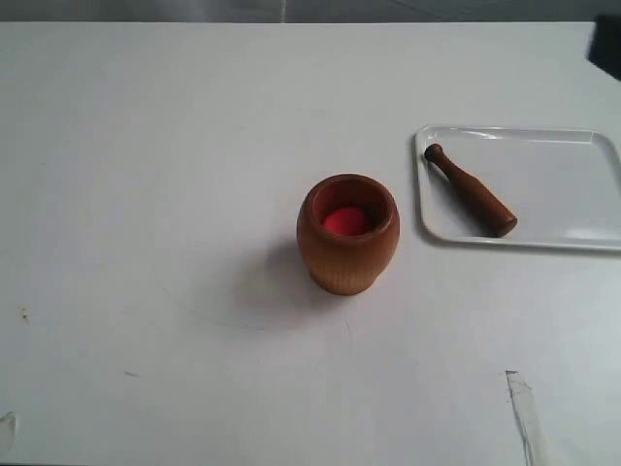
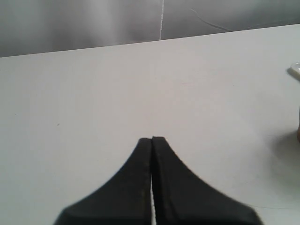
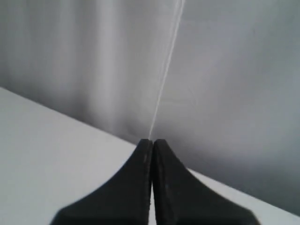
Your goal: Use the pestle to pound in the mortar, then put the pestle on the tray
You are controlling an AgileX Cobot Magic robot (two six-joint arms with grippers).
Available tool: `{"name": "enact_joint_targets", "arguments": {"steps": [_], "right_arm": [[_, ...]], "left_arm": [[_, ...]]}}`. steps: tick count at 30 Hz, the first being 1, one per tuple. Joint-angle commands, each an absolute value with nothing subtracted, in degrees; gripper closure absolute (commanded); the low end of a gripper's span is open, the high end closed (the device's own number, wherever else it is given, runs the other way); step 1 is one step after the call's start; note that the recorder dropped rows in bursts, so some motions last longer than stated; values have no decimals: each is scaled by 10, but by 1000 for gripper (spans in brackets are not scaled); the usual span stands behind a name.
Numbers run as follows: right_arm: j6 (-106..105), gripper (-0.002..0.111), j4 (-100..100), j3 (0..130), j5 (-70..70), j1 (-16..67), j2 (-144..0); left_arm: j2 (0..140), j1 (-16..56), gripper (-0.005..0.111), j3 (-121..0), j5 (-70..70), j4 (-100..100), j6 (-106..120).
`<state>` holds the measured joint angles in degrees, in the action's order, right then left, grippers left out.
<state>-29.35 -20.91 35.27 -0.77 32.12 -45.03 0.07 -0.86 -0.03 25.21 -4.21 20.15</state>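
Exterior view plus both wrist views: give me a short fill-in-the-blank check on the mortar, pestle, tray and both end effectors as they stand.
The lump in the mortar is ____ in colour.
The pestle lies on the tray, which sits to the ____ of the mortar in the exterior view.
The left end effector and the right end effector are both ____, holding nothing.
Missing words: red; right; shut.
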Motion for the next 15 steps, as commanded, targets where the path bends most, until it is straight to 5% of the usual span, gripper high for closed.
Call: {"name": "enact_joint_targets", "arguments": {"steps": [1, 15], "right_arm": [[-295, 108, -214, 266, -42, 364, -308], [-295, 108, -362, 101, -4, 373, -67]], "left_arm": [[0, -4, 107, 0, 250, -38, 197], [0, -4, 107, 0, 250, -38, 197]]}}
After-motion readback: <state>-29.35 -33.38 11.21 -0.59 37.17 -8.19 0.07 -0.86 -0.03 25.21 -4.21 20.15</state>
